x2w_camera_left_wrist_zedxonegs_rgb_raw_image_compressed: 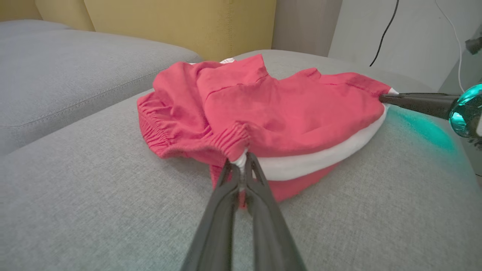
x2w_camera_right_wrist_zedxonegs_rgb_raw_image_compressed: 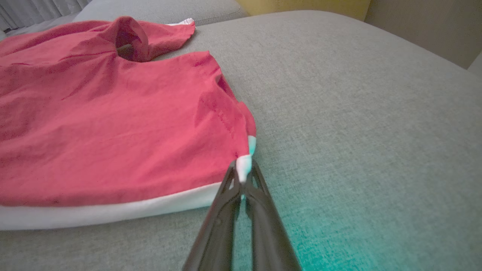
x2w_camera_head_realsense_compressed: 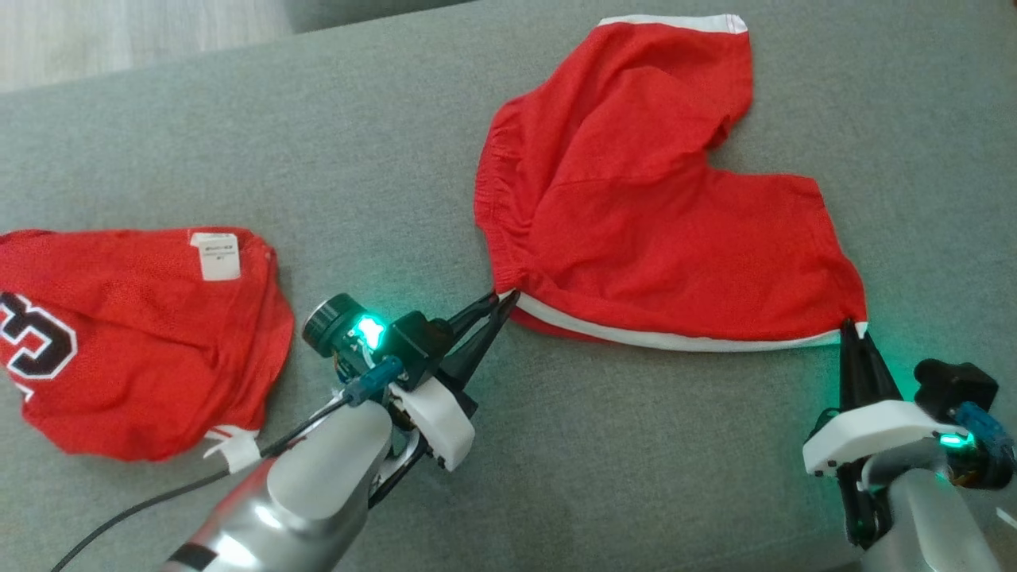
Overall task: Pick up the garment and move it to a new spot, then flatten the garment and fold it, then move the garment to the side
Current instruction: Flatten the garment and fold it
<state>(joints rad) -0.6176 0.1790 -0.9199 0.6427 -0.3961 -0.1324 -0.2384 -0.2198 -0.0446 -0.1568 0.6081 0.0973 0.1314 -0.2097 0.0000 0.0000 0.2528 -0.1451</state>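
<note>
My head camera looks steeply down from well above the grey woven sofa cushion [x2w_camera_head_realsense_compressed: 636,477]. Both wrist cameras sit low and close, skimming that cushion. All three share the red mesh shorts with white trim [x2w_camera_head_realsense_compressed: 651,214]; my left wrist view also catches the right gripper [x2w_camera_left_wrist_zedxonegs_rgb_raw_image_compressed: 382,98].

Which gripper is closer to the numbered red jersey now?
Left. The left gripper pinches the shorts at the waistband corner, nearer the jersey; the right gripper pinches the hem corner, farther off.
</note>
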